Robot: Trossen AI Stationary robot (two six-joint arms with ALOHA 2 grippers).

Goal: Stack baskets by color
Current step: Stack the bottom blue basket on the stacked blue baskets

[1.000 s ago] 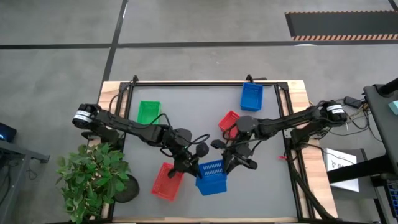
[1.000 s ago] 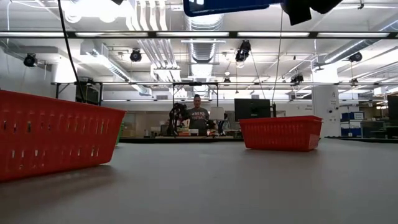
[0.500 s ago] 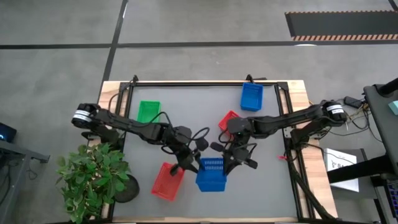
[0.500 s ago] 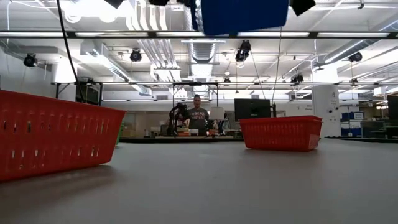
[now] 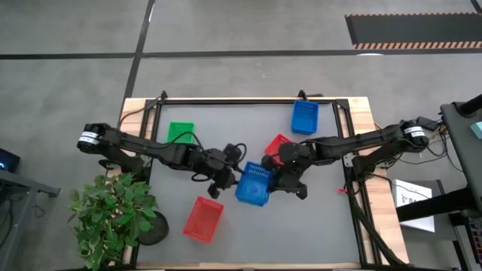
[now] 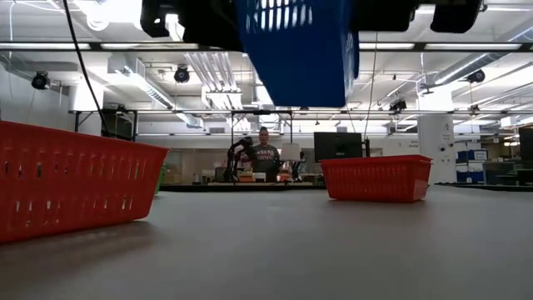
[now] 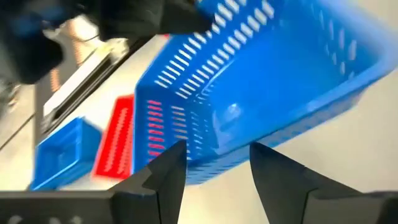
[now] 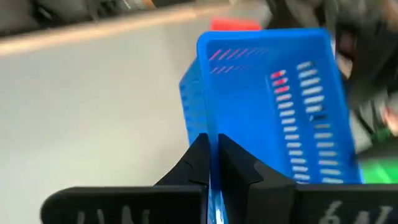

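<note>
The right gripper (image 5: 273,175) pinches one wall of a blue basket (image 5: 254,184), its fingers (image 8: 200,163) pressed together on the rim in the right wrist view, and holds that basket clear of the table (image 5: 324,226) near the middle. From table height the held basket (image 6: 296,50) hangs well above the grey surface, its lattice side showing near the top. The left gripper (image 5: 226,179) sits just beside the opposite end of the same basket with its fingers (image 7: 165,177) spread apart; in the left wrist view the basket (image 7: 261,93) lies ahead of them, tilted, and the fingers do not close on it. A red basket (image 5: 203,219) rests on the table toward the front left, apart from both grippers, and shows large at the left in the low view (image 6: 71,183). A second red basket (image 5: 276,146) lies just behind the right arm, partly covered by it, and stands upright farther back on the right in the low view (image 6: 376,177). A green basket (image 5: 180,134) sits near the back left edge, and another blue basket (image 5: 304,116) sits at the back, right of centre. A potted plant (image 5: 113,214) stands on the table's front left corner. In the room beyond the table a person (image 6: 265,158) stands at a bench.
</note>
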